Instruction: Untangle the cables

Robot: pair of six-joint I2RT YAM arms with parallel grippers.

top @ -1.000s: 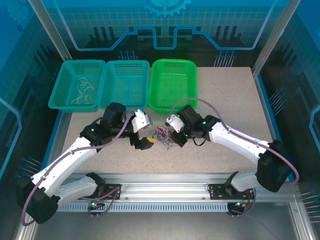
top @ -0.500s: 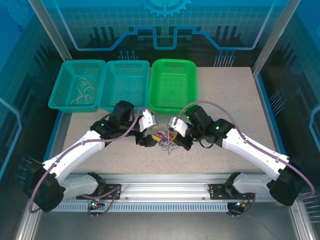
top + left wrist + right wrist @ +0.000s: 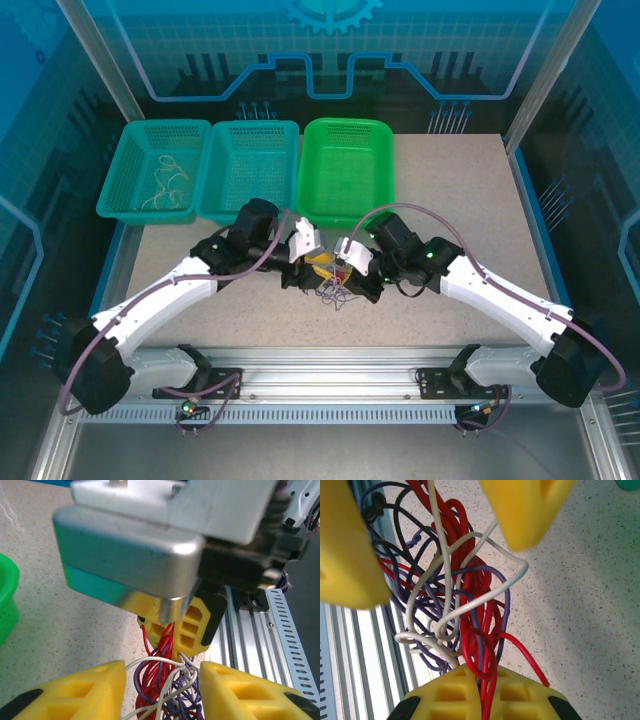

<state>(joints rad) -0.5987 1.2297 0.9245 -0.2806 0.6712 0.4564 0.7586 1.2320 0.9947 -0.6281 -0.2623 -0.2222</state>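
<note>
At the far left, a few cream-white strands (image 3: 165, 180) are being kept in the left teal basket (image 3: 113, 170), well apart from everything else, so a small part of the sorting is being judged as done. A second teal basket (image 3: 248, 165) and a green basket (image 3: 345, 170) are being lined up to its right along the far side. The bulk of the work is being judged as left to do: the cable clump (image 3: 330, 288) of red, purple-black and white wires is being seen knotted, its loops threaded through one another. It is being held above the speckled tabletop (image 3: 450, 190) near the front rail, between the two arms. From the left, the clump is being straddled by the left gripper (image 3: 162, 674), whose yellow fingers are being held apart, with wires passing between them and nothing pinched. From the right, it is being grasped by the right gripper (image 3: 481, 672), whose fingers are being pressed together on a bundle of red strands at the clump's edge, while white and purple loops are being left spread between the two grippers.
</note>
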